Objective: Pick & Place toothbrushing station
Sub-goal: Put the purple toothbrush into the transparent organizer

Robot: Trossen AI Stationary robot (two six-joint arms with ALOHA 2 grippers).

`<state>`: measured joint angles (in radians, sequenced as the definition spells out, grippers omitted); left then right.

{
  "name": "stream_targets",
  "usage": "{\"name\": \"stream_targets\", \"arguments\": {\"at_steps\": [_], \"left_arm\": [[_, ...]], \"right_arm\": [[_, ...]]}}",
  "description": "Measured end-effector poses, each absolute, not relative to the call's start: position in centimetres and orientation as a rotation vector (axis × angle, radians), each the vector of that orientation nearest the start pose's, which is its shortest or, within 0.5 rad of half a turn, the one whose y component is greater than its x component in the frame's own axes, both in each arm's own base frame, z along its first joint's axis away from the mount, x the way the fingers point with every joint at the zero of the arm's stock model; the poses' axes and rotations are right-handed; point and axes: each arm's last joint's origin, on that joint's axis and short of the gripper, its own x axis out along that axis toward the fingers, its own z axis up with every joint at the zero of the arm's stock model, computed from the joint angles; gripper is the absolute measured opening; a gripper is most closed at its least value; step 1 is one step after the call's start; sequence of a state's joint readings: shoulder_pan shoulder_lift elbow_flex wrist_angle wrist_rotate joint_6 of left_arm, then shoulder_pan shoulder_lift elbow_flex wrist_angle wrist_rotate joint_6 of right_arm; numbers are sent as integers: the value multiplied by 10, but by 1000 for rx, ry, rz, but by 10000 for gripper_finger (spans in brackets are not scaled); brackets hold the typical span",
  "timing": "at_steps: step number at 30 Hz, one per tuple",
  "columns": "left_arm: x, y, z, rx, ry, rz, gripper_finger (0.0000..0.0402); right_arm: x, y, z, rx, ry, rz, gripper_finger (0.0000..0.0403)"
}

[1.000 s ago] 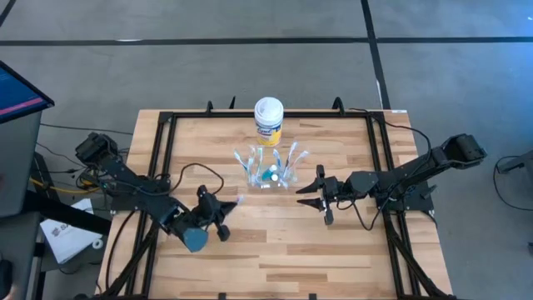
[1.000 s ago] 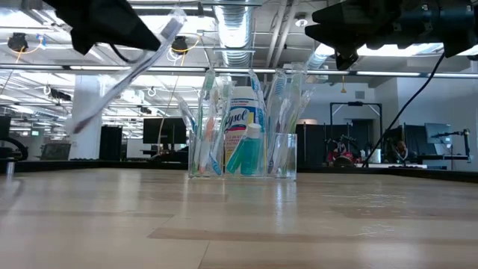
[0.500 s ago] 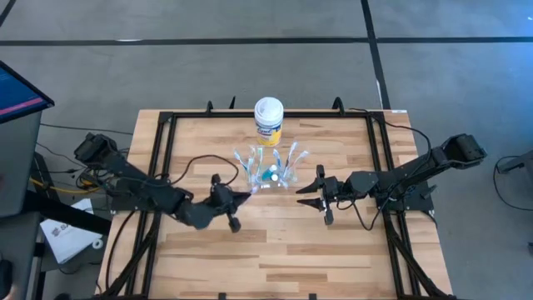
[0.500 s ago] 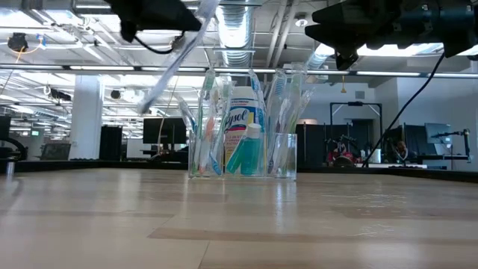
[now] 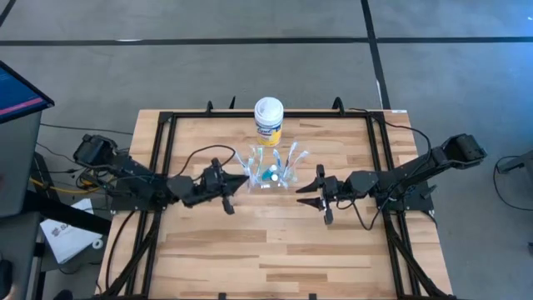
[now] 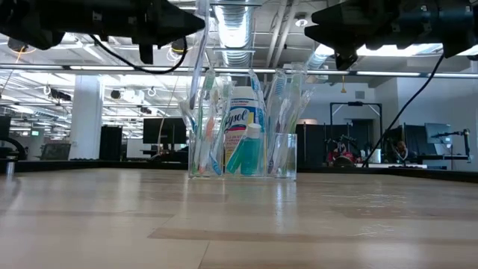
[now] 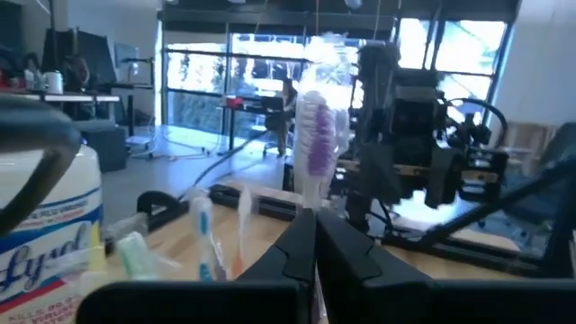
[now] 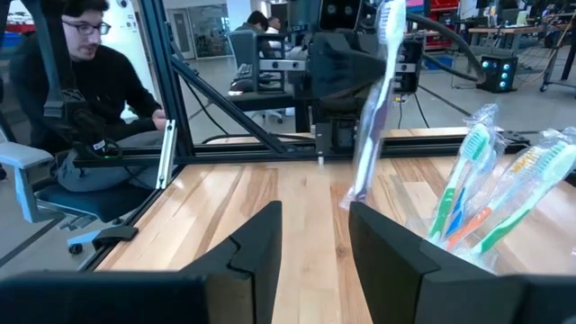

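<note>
Gripping a toothbrush [image 7: 317, 144] above the cup [image 5: 268, 177], left fingers [image 5: 236, 188] clamped, right fingers [image 5: 306, 195] apart.

In the low view the picture's top edge cuts off both arms and the upper end of the held toothbrush [image 6: 200, 45]. The cup [image 6: 243, 154] stands before the yellow canister [image 6: 240, 119], hiding part of it. In the high view the toothbrushes [image 5: 271, 161] are too small to count or tell apart.
</note>
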<state>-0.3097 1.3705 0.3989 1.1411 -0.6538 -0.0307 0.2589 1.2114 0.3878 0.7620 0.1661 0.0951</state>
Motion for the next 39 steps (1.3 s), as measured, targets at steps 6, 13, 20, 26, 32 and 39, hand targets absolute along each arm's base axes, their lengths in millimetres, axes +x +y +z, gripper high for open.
{"name": "stream_targets", "arguments": {"at_steps": [6, 13, 20, 26, 32, 39], "left_arm": [[238, -48, 208, -89, -168, 371, 0], [241, -37, 209, -79, -175, 372, 0], [242, -29, 209, -54, -176, 401, 0], [243, -25, 209, -45, -177, 380, 0], [244, -25, 206, -13, -166, 384, 0], [252, -22, 193, -5, -179, 414, 0]], "right_arm": [[227, 55, 206, 82, 64, 90, 122], [227, 55, 206, 82, 64, 90, 122], [227, 55, 206, 82, 65, 90, 122], [227, 55, 206, 82, 64, 90, 122], [227, 55, 206, 67, 64, 91, 122], [227, 55, 206, 66, 64, 91, 122]]}}
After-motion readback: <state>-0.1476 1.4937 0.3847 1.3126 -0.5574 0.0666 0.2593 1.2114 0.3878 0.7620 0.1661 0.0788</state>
